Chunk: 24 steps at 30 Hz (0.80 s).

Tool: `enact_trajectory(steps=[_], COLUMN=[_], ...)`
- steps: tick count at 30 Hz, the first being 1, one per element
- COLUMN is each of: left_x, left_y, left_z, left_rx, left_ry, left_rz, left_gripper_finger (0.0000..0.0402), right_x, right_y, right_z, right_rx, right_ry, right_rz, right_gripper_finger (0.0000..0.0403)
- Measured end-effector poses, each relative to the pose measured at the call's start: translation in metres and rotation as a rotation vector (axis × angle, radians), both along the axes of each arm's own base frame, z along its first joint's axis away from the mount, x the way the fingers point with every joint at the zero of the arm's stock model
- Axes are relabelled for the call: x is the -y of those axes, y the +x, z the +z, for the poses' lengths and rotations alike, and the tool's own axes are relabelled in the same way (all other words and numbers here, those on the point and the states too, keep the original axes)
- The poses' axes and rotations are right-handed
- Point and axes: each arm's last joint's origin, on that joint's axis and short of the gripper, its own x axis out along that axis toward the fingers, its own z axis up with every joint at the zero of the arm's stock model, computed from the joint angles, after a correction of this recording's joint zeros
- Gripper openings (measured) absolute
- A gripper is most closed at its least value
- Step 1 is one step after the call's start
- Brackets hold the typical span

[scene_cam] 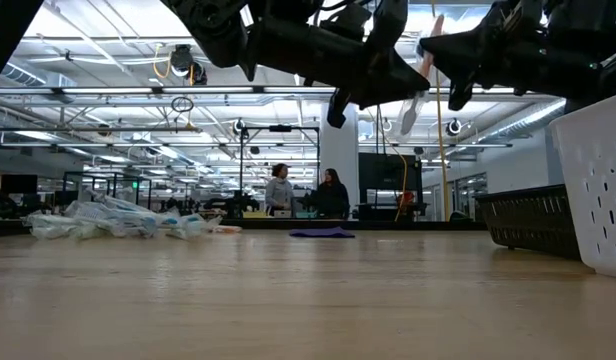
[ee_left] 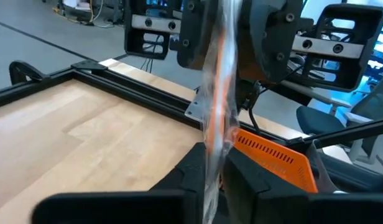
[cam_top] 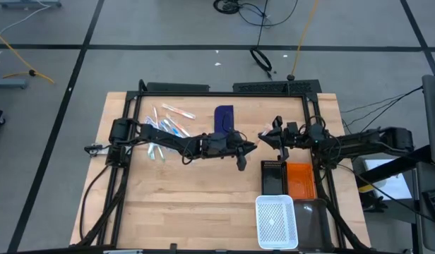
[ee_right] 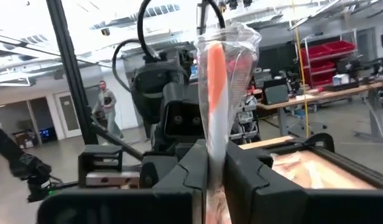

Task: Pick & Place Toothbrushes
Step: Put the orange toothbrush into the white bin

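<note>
Your right end effector (ee_right: 210,180) pinches a wrapped orange toothbrush (ee_right: 215,81) above the surface (cam_top: 189,190); your left end effector (ee_left: 213,180) stands slightly parted around its other end.

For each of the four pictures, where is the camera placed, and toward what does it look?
High: overhead, looking down on the wooden table; both arms show.
Low: table height, facing the room; arms overhead.
Left wrist: past the left pincer toward the right arm.
Right wrist: past the right pincer toward the left arm.
Both wrist views share the orange plastic-wrapped toothbrush.
</note>
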Motion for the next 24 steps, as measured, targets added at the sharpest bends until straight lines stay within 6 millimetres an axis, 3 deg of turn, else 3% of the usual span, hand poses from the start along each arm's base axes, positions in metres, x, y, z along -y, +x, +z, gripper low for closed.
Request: enact_trajectory(steps=[10, 16, 24], left_x=[0.001, 0.0, -0.001], left_y=[-0.007, -0.02, -0.024], left_z=[0.01, 0.02, 0.022], left_rx=[-0.069, -0.195, -0.231], left_ry=[0.015, 0.02, 0.03], left_rz=[-0.065, -0.043, -0.009], left_gripper_finger=[0.016, 0.0172, 0.0173], right_x=[-0.004, -0.009, -0.031], right_y=[-0.012, -0.024, -0.037], right_z=[0.003, 0.006, 0.009], right_rx=[-0.076, -0.105, -0.112], right_ry=[0.017, 0.007, -0.037], right_rz=[0.045, 0.068, 0.239], right_gripper_finger=[0.0018, 0.0018, 0.0018])
